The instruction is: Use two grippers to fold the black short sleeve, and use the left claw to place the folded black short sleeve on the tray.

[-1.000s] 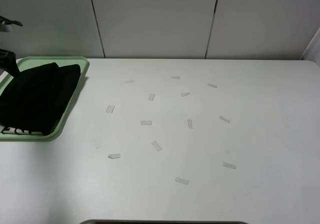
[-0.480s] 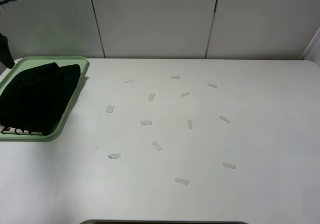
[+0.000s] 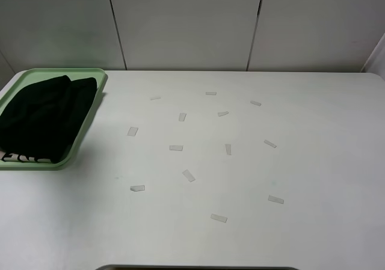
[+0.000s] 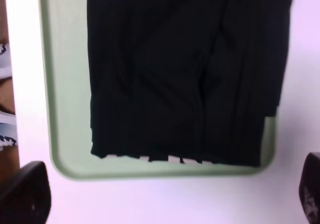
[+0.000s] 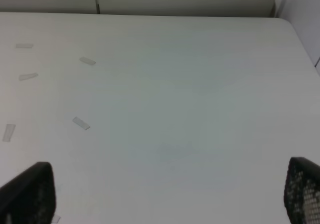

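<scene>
The black short sleeve [image 3: 48, 116] lies folded on the pale green tray [image 3: 99, 83] at the table's far left, with a strip of pale lettering at its near edge. Neither arm shows in the exterior high view. The left wrist view looks down on the black short sleeve [image 4: 185, 69] and the tray [image 4: 65, 84] from above. My left gripper [image 4: 167, 199] is open, its fingertips [image 4: 25, 194] far apart, clear of the cloth and holding nothing. My right gripper [image 5: 165, 194] is open too, over bare table with nothing in it.
Several small pale tape strips [image 3: 189, 175] are scattered over the middle of the white table [image 3: 313, 162]. A panelled wall [image 3: 186, 23] runs along the far edge. The tray sits against the table's left edge.
The left arm, visible at the far left edge above the tray one second ago, has drawn back out of the exterior high view. The shirt and tray have stayed put.
</scene>
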Tool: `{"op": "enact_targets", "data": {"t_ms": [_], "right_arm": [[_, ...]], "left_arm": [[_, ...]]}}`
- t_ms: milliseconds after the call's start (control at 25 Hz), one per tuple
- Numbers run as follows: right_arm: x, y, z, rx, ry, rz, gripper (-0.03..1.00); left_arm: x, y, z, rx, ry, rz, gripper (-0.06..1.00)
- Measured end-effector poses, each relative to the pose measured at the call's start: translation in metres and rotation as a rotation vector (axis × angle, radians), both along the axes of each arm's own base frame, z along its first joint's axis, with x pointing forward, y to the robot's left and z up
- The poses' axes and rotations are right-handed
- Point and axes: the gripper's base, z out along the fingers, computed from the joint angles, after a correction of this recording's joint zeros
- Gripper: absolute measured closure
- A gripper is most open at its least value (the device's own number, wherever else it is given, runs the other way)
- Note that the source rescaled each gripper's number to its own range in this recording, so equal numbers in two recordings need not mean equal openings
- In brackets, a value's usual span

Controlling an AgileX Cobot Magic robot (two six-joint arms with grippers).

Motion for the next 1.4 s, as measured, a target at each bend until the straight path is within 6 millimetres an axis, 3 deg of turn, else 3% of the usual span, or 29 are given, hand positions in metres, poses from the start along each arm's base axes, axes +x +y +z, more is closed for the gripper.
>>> {"op": "enact_targets", "data": {"t_ms": [320,800,1120,1400], "right_arm": [[0.000,0.000,0.000,0.000,0.000,0.000,-0.03],[0.000,0.000,0.000,0.000,0.000,0.000,-0.03],[0.000,0.000,0.000,0.000,0.000,0.000,-0.03],[0.000,0.000,0.000,0.000,0.000,0.000,-0.03]], "left_arm": [[-0.075,-0.025,0.025,0.019,-0.069,0.001,-0.06],[-0.201,-0.068,0.038,0.059,-0.286,-0.012,-0.06],[-0.267,-0.093,0.022,0.083,-0.442,-0.028,-0.06],[-0.299,-0.106,-0.008,0.047,-0.510,-0.214,-0.06]]}}
